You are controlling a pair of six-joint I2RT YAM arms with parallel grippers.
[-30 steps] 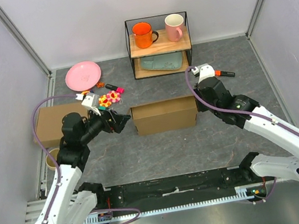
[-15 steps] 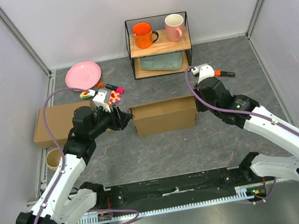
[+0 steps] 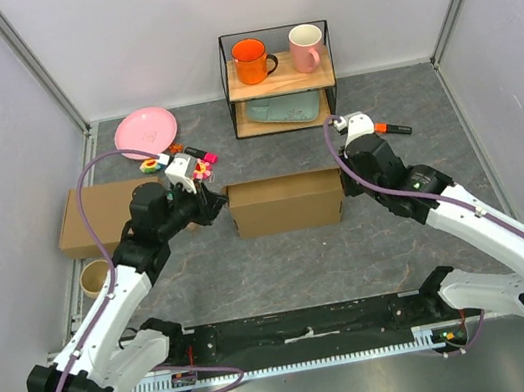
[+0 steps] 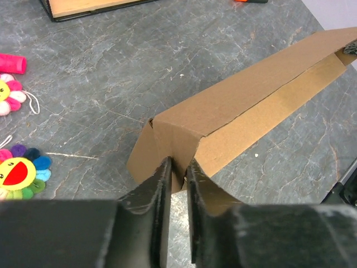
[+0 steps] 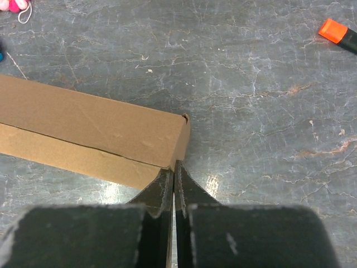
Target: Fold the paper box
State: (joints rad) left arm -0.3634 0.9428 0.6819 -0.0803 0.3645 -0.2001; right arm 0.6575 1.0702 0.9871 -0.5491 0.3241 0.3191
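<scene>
The paper box (image 3: 288, 201) is plain brown corrugated cardboard, matte, w/ sharp creases, a long low rectangular shape. It lies approx. in the middle of the desk (image 3: 353, 251), a dark grey surface w/ pale marble-like veins. In the left wrist view a long slit runs along the front side between the top panel and the front wall, and the near end shows a folded flap standing a bit out. The left claw (image 4: 177, 167), black w/ rough-looking fingers, is almost pressed together and pinches the cardboard at the upper corner of this left end. The right claw (image 5: 173, 170) is at the opposite end. Its fingers are nearly flat against each other, only a hairline gap, and the tips touch the upper corner of the box's right end; I cannot tell if any cardboard is between them. Near the left wall, partly hidden by the left arm, lies a second cardboard box (image 3: 93, 216), closed, similar brown. Just behind the left claw are bright felt flower toys (image 4: 19, 167) and a small pink object (image 4: 11, 62). Further back are a round pink plate (image 3: 145, 131) and a black wire shelf (image 3: 279, 81) w/ wooden boards, holding an orange mug (image 3: 249, 61), a pink mug (image 3: 306, 47) and, on the lower board, a teal tray (image 3: 285, 109). An orange-capped black marker (image 5: 340, 34) lies behind the right claw, apart from the box.
</scene>
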